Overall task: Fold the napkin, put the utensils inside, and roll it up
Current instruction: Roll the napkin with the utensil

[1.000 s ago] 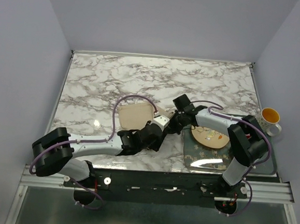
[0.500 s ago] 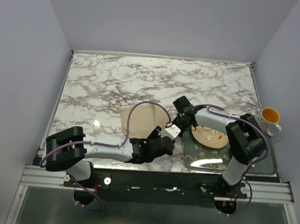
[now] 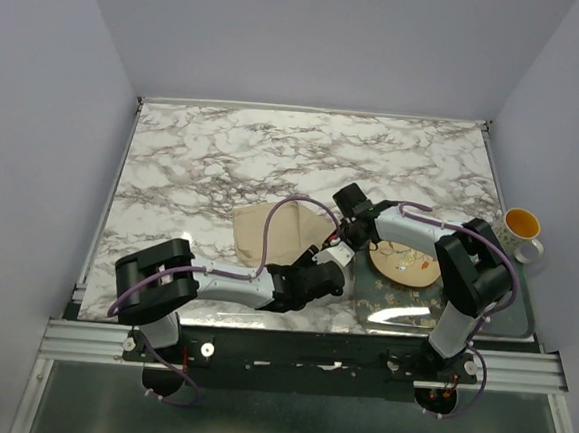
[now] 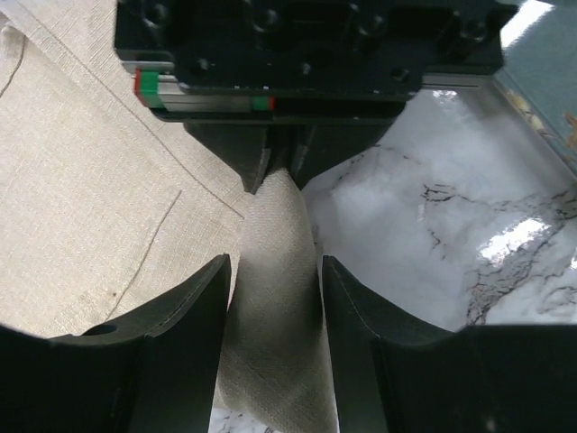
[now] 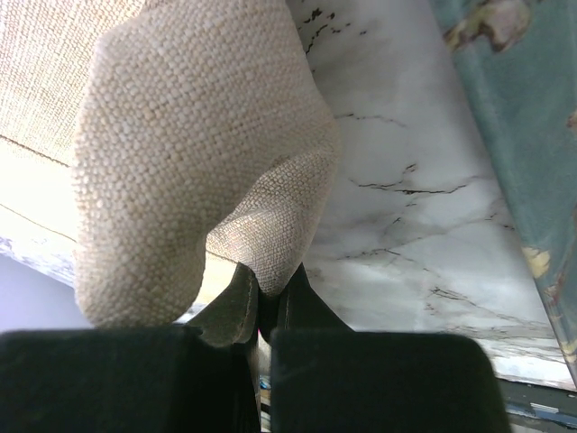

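Note:
The tan napkin (image 3: 268, 230) lies wrinkled on the marble table, left of the plate. My right gripper (image 3: 344, 239) is shut on the napkin's right corner (image 5: 180, 135) and holds it raised; in its own view the jaws (image 5: 268, 284) pinch the cloth tip. My left gripper (image 3: 331, 265) sits just below it, its fingers closing on a strip of napkin (image 4: 275, 298) hanging from the right gripper (image 4: 275, 171). The left gripper (image 4: 275, 262) faces the right one. A small orange piece (image 3: 425, 272) on the plate may be the utensil; I cannot make it out.
A round tan patterned plate (image 3: 404, 266) sits on a teal tray (image 3: 413, 308) at the near right; the tray's edge shows in both wrist views (image 4: 541, 99) (image 5: 523, 117). A white mug (image 3: 521, 230) stands at the right edge. Grey walls enclose the table.
My left arm has swung right, lowering its gripper slightly below the right gripper. The napkin now stretches further right. The right gripper has hardly moved.

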Available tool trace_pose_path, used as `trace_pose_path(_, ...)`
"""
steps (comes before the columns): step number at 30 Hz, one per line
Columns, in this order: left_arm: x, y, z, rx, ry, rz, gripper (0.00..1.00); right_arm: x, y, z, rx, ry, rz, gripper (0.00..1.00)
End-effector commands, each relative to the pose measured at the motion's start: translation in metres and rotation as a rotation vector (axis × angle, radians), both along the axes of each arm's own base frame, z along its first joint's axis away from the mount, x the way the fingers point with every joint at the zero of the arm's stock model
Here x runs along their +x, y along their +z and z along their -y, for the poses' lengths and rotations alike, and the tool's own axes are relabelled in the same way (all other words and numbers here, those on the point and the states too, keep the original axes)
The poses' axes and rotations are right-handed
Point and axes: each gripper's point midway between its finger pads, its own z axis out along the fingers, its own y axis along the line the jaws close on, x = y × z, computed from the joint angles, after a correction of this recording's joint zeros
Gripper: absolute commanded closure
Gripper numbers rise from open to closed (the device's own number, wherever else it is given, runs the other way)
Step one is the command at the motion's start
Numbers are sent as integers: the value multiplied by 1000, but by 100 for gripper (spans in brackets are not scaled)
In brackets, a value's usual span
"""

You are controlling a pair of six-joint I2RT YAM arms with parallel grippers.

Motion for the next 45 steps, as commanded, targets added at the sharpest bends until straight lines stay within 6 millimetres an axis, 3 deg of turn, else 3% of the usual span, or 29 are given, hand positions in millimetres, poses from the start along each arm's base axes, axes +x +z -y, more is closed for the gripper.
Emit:
trace_pose_path(1,11,3,0,28,31,38,49,-4,0,1,-4,-19,-55,99)
trace_pose_path(13,14,-17,-6,70,40,10,59,-8,3,-2,22,-46,-89,99)
trace_pose_path(16,15,-20,-9,70,45,1,69,-7,4,-2,23,-42,-80,99)
trace_pose_path(17,15,-21,-10,64,48,-4,81,-7,4,-1,16,-43,-73,99)
trace_pose_path(18,17,-17,-10,44,56,-3,87,-6,5,-1,18,-40,-69,99)
trace_pose_path(24,12,-21,-12,-16,51,-68,97,-1,5,-2,17,-17,-44,98)
trace_pose_path(33,20,-19,-25,-185,94,-199,100,10,10,0,2,29,37,56)
trace_pose_path(45,19,-18,-34,-428,93,-390,100,46,34,8,-18,214,318,24)
